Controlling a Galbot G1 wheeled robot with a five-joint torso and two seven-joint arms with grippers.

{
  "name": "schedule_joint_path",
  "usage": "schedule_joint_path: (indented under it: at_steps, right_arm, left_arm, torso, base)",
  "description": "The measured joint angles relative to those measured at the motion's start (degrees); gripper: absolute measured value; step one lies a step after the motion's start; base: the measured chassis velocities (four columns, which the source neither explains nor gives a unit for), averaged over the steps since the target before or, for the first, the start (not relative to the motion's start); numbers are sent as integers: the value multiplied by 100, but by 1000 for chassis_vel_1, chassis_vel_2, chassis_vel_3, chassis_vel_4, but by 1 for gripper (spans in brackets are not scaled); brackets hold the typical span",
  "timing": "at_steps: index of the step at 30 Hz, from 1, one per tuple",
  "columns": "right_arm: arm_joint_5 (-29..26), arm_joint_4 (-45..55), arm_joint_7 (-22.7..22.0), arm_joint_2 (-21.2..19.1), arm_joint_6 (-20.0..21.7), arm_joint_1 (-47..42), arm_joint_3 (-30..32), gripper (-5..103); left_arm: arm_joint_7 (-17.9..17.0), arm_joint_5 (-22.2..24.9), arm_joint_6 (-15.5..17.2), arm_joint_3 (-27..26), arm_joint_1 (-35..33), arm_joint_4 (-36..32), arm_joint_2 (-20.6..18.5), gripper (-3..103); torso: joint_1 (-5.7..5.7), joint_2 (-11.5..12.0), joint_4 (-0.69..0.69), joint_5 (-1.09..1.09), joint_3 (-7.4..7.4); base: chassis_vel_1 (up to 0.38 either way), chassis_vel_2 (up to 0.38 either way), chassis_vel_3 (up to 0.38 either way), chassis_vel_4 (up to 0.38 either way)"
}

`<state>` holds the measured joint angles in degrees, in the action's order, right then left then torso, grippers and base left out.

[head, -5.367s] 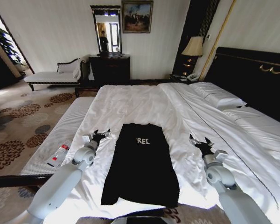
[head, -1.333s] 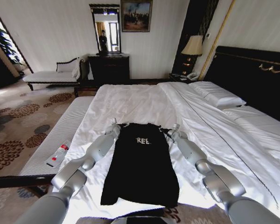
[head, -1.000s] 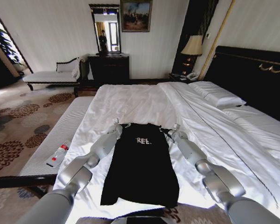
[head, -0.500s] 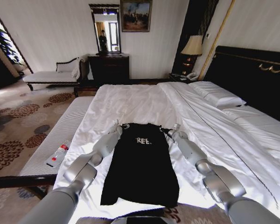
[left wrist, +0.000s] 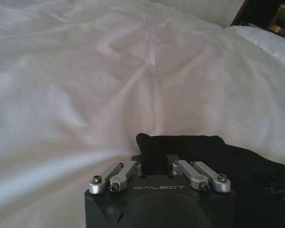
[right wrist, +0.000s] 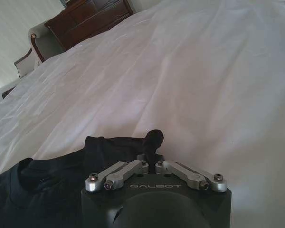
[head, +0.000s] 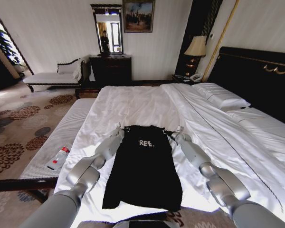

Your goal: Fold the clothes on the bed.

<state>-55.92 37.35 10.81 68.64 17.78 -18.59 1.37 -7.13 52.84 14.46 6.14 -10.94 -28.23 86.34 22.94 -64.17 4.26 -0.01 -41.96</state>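
Note:
The clothes, a black T-shirt (head: 142, 175) with white "FREE" lettering, lie as a long narrow strip on the white bed (head: 133, 104). Both arms reach forward along its sides. My left gripper (head: 118, 127) sits at the shirt's far left corner. In the left wrist view the left gripper (left wrist: 155, 159) is closing on a bunch of the black fabric (left wrist: 237, 161). My right gripper (head: 173, 133) is at the far right corner. The right wrist view shows the right gripper (right wrist: 151, 154) pinching a fold of the shirt (right wrist: 47, 185) that sticks up between its fingers.
A striped bench (head: 61, 137) runs along the bed's left side with a small bottle (head: 59, 157) on it. White pillows (head: 223, 99) and the dark headboard (head: 256, 80) are at the right. A dresser (head: 111, 69) and chaise (head: 52, 76) stand at the back.
Both grippers have gone from beside the shirt's middle forward to its far corners and the right one has taken hold of the fabric. Over the last second they have hardly moved.

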Motion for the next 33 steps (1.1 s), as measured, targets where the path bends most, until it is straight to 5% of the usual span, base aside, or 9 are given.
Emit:
schedule_joint_path:
  at_steps: [1, 2, 7, 19, 33]
  right_arm:
    - [-1, 12, -8, -4, 0, -16, -3, 1]
    - [-1, 22, -15, -11, 0, -39, -7, 1]
    - [-1, 45, -17, -32, 0, -63, -17, 1]
    - [-15, 184, -104, -33, 15, -165, -70, 1]
    - [-248, 651, -545, -75, -215, 358, -674, 1]
  left_arm:
    - [3, -3, -2, 0, 2, 12, 2, 22]
    - [6, -11, -5, -1, 2, 26, 12, 11]
    - [7, -19, -21, -3, 2, 29, 27, 3]
    - [16, 61, -62, 35, 4, -140, -46, 2]
    - [-86, 738, -254, 18, -13, -877, -532, 2]
  torso:
    - [0, 0, 0, 0, 0]
    - [0, 0, 0, 1, 0]
    - [0, 0, 0, 1, 0]
    - [0, 0, 1, 1, 0]
    - [0, 0, -1, -1, 0]
  base:
    - [0, 0, 0, 0]
    - [0, 0, 0, 0]
    - [0, 0, 0, 0]
    - [0, 0, 0, 0]
    - [0, 0, 0, 0]
